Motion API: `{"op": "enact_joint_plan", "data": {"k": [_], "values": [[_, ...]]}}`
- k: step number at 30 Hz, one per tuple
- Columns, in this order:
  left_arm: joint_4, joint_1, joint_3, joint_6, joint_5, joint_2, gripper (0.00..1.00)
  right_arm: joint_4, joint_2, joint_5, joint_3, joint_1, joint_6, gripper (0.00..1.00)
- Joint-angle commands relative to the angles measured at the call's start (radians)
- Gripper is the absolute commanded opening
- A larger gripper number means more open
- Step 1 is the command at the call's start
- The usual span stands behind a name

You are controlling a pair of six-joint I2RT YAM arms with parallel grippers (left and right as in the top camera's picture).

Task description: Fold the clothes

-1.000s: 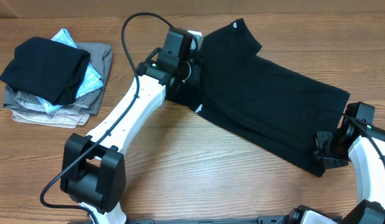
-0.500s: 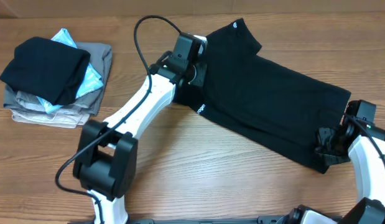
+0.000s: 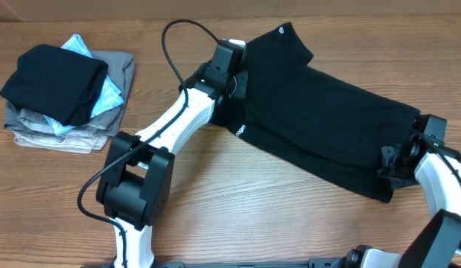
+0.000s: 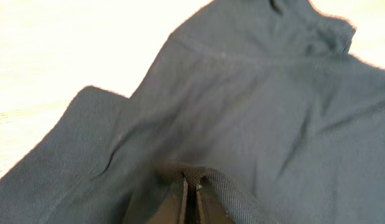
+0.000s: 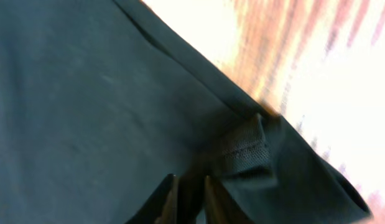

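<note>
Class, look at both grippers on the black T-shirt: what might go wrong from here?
The left gripper pinches only a thin ridge of the T-shirt; it may slip free when lifted. The right gripper sits at the hem corner, its grip unclear; that corner could drop and bunch.

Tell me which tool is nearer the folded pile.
Left. Left tool is on the shirt at its end nearest the pile; right tool is at the far end.

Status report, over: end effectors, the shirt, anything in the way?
Left end effector shut on black T-shirt. Right end effector at hem, grip unclear. Folded pile lies apart, nothing blocking.
</note>
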Motion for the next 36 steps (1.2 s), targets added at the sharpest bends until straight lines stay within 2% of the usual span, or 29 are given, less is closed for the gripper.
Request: {"op": "enact_joint_plan", "data": {"k": [1,2,3,4,5,7,9,12,14,16,19,21,22,24,27,31,36], "values": [[0.033,0.021,0.030,-0.061,0.006,0.007,0.12,0.051,0.001,0.017,0.005,0.002,-0.147,0.39],[0.047,0.025,0.030,-0.061,0.035,0.007,0.14,0.072,0.001,0.017,0.006,0.001,-0.189,0.52],[0.064,0.030,0.030,-0.060,0.072,0.007,0.19,0.094,0.000,0.013,0.008,0.002,-0.231,0.76],[0.071,0.032,0.032,-0.059,0.095,0.007,0.24,0.102,-0.001,0.009,0.012,0.001,-0.252,0.88],[0.072,0.037,0.040,-0.060,0.117,0.007,0.33,0.109,-0.002,0.006,0.020,0.001,-0.269,0.96],[0.060,0.046,0.065,-0.060,0.154,0.007,0.56,0.103,-0.003,0.005,0.044,0.001,-0.303,1.00],[0.032,0.056,0.103,-0.059,0.189,0.006,0.72,0.084,-0.004,-0.020,0.079,0.001,-0.342,1.00],[-0.085,0.070,0.199,-0.053,0.203,0.002,0.72,0.008,-0.004,-0.116,0.161,0.001,-0.417,1.00],[-0.216,0.082,0.280,-0.049,0.186,0.000,0.65,-0.078,-0.004,-0.191,0.237,0.001,-0.464,0.99],[-0.363,0.092,0.352,-0.049,0.151,0.000,0.58,-0.175,-0.004,-0.261,0.317,0.005,-0.543,0.94],[-0.558,0.113,0.403,-0.048,0.110,0.000,0.59,-0.324,-0.004,-0.293,0.408,0.013,-0.573,0.83],[-0.671,0.129,0.404,-0.035,0.106,0.000,0.58,-0.399,-0.004,-0.289,0.426,0.013,-0.573,0.61],[-0.715,0.137,0.396,-0.033,0.106,0.002,0.58,-0.429,-0.004,-0.289,0.424,0.013,-0.571,0.46],[-0.777,0.150,0.364,-0.029,0.105,0.003,0.57,-0.481,-0.001,-0.289,0.402,0.012,-0.541,0.34],[-0.779,0.157,0.318,-0.003,0.101,0.008,0.56,-0.502,-0.001,-0.290,0.346,0.012,-0.515,0.24],[-0.694,0.157,0.259,0.012,0.094,0.008,0.56,-0.443,0.001,-0.287,0.228,0.012,-0.476,0.10],[-0.519,0.157,0.169,0.011,0.094,0.010,0.52,-0.345,0.012,-0.262,0.106,0.011,-0.433,0.06]]}}
